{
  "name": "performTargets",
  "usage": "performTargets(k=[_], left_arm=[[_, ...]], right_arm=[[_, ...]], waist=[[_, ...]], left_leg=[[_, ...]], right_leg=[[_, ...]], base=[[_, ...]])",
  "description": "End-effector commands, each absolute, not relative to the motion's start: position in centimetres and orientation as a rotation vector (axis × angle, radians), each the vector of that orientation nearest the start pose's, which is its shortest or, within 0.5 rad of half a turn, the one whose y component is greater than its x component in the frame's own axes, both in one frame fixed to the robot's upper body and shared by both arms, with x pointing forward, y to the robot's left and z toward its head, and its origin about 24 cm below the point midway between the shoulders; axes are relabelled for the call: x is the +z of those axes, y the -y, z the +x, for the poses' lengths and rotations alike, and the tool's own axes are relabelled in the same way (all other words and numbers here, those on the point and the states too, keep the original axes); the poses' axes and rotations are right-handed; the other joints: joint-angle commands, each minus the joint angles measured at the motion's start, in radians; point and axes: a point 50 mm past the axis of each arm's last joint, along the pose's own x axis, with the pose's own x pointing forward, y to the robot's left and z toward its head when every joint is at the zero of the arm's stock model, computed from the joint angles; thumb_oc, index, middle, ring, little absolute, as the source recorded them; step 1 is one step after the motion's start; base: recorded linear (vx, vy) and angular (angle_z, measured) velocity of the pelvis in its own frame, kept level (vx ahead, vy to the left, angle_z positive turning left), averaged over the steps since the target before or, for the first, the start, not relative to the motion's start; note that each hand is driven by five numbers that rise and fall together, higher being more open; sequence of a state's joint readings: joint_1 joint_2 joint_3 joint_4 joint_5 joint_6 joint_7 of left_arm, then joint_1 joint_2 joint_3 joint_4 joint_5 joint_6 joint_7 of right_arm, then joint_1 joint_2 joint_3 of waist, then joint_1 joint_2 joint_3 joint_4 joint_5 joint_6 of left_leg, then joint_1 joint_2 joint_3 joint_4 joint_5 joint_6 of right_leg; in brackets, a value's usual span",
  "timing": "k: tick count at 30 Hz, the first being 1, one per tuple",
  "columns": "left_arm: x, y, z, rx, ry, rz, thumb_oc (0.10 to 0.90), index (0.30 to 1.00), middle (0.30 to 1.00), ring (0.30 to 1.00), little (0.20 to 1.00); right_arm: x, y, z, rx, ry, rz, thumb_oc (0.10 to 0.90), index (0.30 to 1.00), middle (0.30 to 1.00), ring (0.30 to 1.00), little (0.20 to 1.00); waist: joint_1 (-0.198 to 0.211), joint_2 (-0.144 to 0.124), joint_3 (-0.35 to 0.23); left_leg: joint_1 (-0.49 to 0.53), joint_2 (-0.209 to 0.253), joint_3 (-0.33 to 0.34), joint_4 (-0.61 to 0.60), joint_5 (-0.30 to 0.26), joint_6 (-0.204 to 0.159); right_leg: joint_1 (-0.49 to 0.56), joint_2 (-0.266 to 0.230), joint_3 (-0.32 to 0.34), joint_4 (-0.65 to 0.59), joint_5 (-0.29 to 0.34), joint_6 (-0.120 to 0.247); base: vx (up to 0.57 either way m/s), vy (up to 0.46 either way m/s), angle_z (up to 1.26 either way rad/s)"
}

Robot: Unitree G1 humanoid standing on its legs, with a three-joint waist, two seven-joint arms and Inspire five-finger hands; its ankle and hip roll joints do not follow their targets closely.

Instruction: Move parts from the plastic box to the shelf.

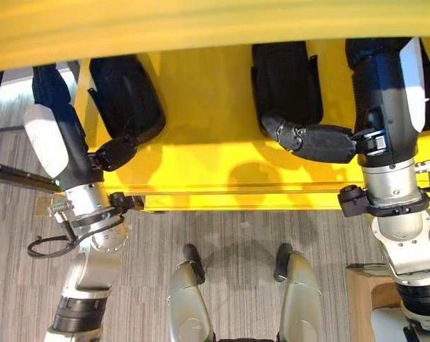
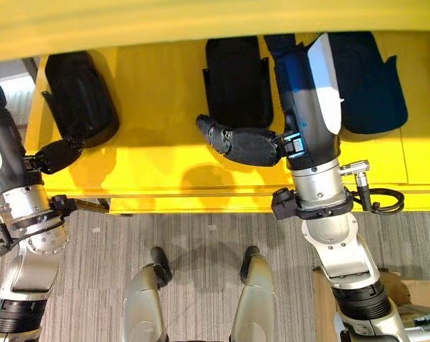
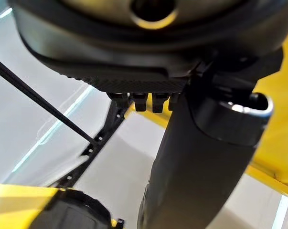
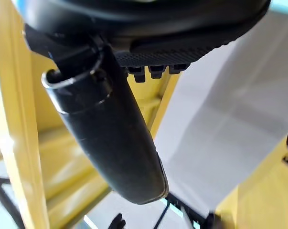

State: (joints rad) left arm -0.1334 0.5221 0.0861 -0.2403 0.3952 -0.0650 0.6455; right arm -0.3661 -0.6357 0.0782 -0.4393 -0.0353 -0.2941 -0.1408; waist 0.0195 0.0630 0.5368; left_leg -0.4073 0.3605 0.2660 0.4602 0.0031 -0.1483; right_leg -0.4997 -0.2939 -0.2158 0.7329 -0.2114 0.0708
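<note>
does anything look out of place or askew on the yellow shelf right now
Nothing stands out. The black moulded parts lie flat in a row on the yellow shelf, none tipped or hanging over the front edge. The left hand is moving at the shelf's left end and the right hand over the shelf.

This looks like a workshop or a factory storage area. A yellow metal shelf with a ledge along its front edge holds black moulded parts set side by side. Below it the floor is grey striped carpet. A brown cardboard box sits on the floor at the right.
</note>
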Motion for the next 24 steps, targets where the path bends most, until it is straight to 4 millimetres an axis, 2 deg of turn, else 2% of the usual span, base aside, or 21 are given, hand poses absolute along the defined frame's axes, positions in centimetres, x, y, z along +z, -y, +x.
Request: performTargets(k=[1, 5, 6, 8, 11, 13, 19, 22, 23, 24], left_arm=[[23.4, -23.1, 21.9, 0.588, 1.044, 0.672, 0.9, 1.0, 1.0, 1.0, 1.0], [22.6, -23.0, 21.5, 0.513, 1.006, 0.676, 0.9, 1.0, 1.0, 1.0, 1.0], [21.9, -22.9, 21.4, 0.442, 0.958, 0.667, 0.9, 1.0, 1.0, 1.0, 1.0], [21.7, -22.8, 21.2, 0.39, 0.945, 0.656, 0.9, 1.0, 1.0, 1.0, 1.0], [21.1, -22.0, 20.6, 0.223, 0.919, 0.549, 0.9, 1.0, 1.0, 1.0, 1.0], [20.8, -21.5, 20.4, 0.182, 0.925, 0.529, 0.9, 1.0, 1.0, 1.0, 1.0], [20.3, -21.6, 20.5, 0.214, 0.901, 0.513, 0.9, 1.0, 1.0, 1.0, 1.0], [20.0, -21.9, 20.5, 0.252, 0.893, 0.496, 0.9, 1.0, 1.0, 1.0, 1.0], [19.9, -22.0, 20.4, 0.257, 0.898, 0.491, 0.9, 1.0, 1.0, 1.0, 1.0], [19.8, -21.8, 20.4, 0.24, 0.899, 0.457, 0.9, 1.0, 1.0, 1.0, 1.0]], right_arm=[[29.5, 13.4, 19.4, 0.266, 1.4, -0.487, 0.9, 1.0, 1.0, 1.0, 1.0], [29.1, 13.0, 19.9, 0.333, 1.325, -0.478, 0.9, 1.0, 1.0, 1.0, 1.0], [28.7, 12.6, 20.4, 0.386, 1.268, -0.478, 0.9, 1.0, 1.0, 1.0, 1.0], [28.5, 12.4, 20.7, 0.422, 1.224, -0.467, 0.9, 1.0, 1.0, 1.0, 1.0], [27.5, 11.6, 21.8, 0.47, 1.087, -0.46, 0.9, 1.0, 1.0, 1.0, 1.0], [27.4, 11.2, 22.0, 0.469, 1.081, -0.434, 0.9, 1.0, 1.0, 1.0, 1.0], [27.5, 10.6, 22.9, 0.409, 1.077, -0.416, 0.9, 1.0, 1.0, 1.0, 1.0], [27.4, 10.4, 23.6, 0.365, 1.043, -0.409, 0.9, 1.0, 1.0, 1.0, 1.0], [27.3, 10.4, 24.0, 0.347, 1.022, -0.403, 0.9, 1.0, 1.0, 1.0, 1.0], [27.0, 10.9, 24.7, 0.257, 0.967, -0.396, 0.9, 1.0, 1.0, 1.0, 1.0]], waist=[[0.008, -0.034, -0.017], [0.03, -0.028, -0.017], [0.049, -0.024, -0.017], [0.059, -0.023, -0.017], [0.086, -0.022, -0.017], [0.096, -0.021, -0.017], [0.119, -0.012, -0.017], [0.129, 0.001, -0.017], [0.131, 0.006, -0.017], [0.115, 0.008, -0.017]], left_leg=[[0.027, -0.065, 0.032, 0.003, -0.109, 0.04], [0.024, -0.065, 0.029, -0.006, -0.099, 0.037], [0.021, -0.063, 0.028, -0.011, -0.094, 0.038], [0.017, -0.062, 0.024, -0.013, -0.09, 0.036], [0.01, -0.057, 0.02, -0.023, -0.075, 0.036], [0.01, -0.055, 0.018, -0.031, -0.069, 0.033], [0.007, -0.051, 0.004, -0.047, -0.044, 0.028], [0.006, -0.043, 0.003, -0.076, -0.012, 0.018], [0.013, -0.036, 0.017, -0.091, 0.002, 0.015], [0.029, -0.01, 0.067, -0.091, 0.023, -0.008]], right_leg=[[0.093, 0.008, -0.086, 0.02, -0.131, 0.017], [0.097, -0.004, -0.112, 0.021, -0.134, 0.017], [0.096, -0.013, -0.128, 0.025, -0.135, 0.018], [0.094, -0.017, -0.138, 0.03, -0.137, 0.019], [0.094, -0.026, -0.168, 0.04, -0.143, 0.014], [0.096, -0.028, -0.18, 0.045, -0.145, 0.012], [0.094, -0.027, -0.196, 0.084, -0.17, 0.0], [0.092, -0.026, -0.212, 0.111, -0.195, -0.01], [0.098, -0.029, -0.223, 0.116, -0.201, -0.014], [0.121, -0.029, -0.236, 0.108, -0.207, -0.009]], base=[[-0.03, -0.048, 0.11], [-0.02, -0.035, 0.18], [-0.02, -0.041, 0.13], [-0.03, -0.07, 0.12], [-0.02, -0.082, 0.21], [-0.01, -0.069, 0.19], [0.01, -0.054, 0.14], [0.03, -0.074, 0.2], [0.09, -0.144, 0.27], [0.07, -0.144, 0.27]])
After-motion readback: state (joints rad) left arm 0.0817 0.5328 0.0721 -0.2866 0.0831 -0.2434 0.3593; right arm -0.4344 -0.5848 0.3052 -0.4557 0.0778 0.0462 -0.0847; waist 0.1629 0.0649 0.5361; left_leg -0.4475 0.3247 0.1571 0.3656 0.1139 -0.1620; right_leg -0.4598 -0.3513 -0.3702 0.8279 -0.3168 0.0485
